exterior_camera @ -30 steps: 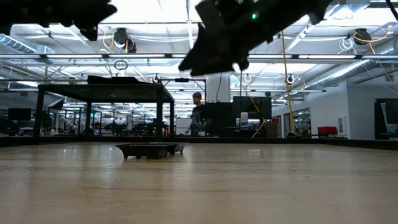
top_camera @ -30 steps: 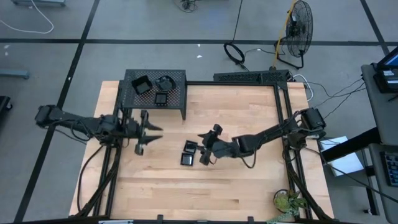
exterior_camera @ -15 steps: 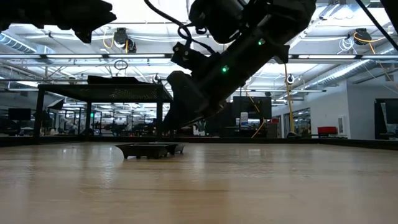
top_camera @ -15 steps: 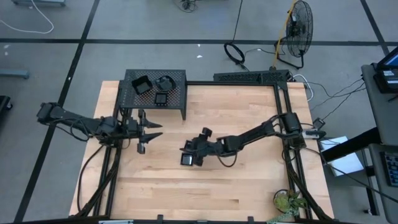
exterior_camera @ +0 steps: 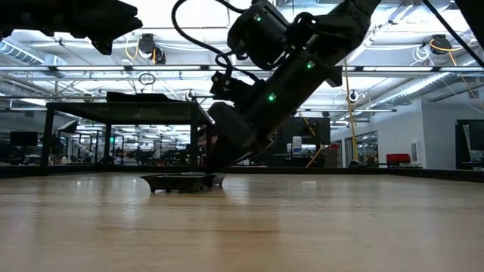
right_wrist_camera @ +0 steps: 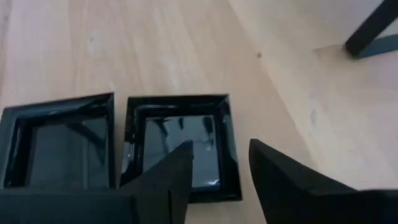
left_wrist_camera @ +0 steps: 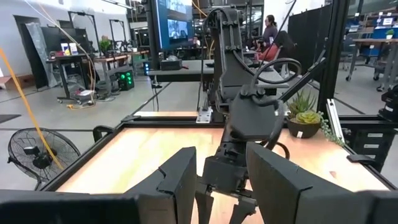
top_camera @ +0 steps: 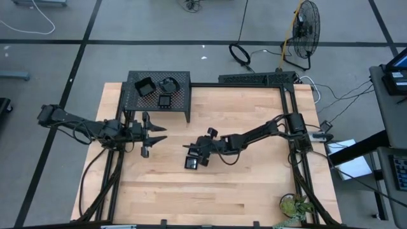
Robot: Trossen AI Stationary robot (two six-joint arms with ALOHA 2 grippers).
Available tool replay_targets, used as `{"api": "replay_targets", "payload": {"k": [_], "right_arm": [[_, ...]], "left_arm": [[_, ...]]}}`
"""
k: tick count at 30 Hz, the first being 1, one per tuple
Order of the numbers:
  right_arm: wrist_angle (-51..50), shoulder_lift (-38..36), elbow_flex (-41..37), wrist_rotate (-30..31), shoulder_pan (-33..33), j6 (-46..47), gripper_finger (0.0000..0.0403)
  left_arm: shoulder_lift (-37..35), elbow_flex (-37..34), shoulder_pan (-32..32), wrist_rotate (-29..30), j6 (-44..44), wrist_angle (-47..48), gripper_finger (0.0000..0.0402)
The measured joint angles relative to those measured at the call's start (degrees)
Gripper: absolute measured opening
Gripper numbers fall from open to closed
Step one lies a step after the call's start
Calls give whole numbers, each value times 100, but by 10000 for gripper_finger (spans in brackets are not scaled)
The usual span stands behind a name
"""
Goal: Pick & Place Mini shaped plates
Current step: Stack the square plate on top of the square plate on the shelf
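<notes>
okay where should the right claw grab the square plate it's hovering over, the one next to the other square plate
Take the square plate by one raised rim wall, from above, one finger inside the well and one outside. Its low, flat shape leaves little else to grip. I'd pick a wall away from the neighbouring plate, which sits close alongside. The right claw is open above it.

Open table all round the two plates

Bare wood lies on every side of the two plates (top_camera: 192,157); the rack (top_camera: 159,92) stands well apart, and the right gripper (top_camera: 196,154) hangs directly over them.
</notes>
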State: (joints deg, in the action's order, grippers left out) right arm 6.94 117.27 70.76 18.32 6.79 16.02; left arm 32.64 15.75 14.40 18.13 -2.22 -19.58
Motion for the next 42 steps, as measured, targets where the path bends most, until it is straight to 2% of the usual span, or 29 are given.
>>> {"api": "replay_targets", "payload": {"k": [23, 36, 42], "right_arm": [[-302, 0, 0, -217, -177, -42, 81], [-418, -13, 0, -213, -183, -87, 7], [-407, -13, 0, -213, -155, -187, 3]], "left_arm": [[0, 0, 1, 0, 18, 3, 145], [-1, 0, 1, 0, 15, 5, 145], [0, 0, 1, 0, 11, 9, 145]]}}
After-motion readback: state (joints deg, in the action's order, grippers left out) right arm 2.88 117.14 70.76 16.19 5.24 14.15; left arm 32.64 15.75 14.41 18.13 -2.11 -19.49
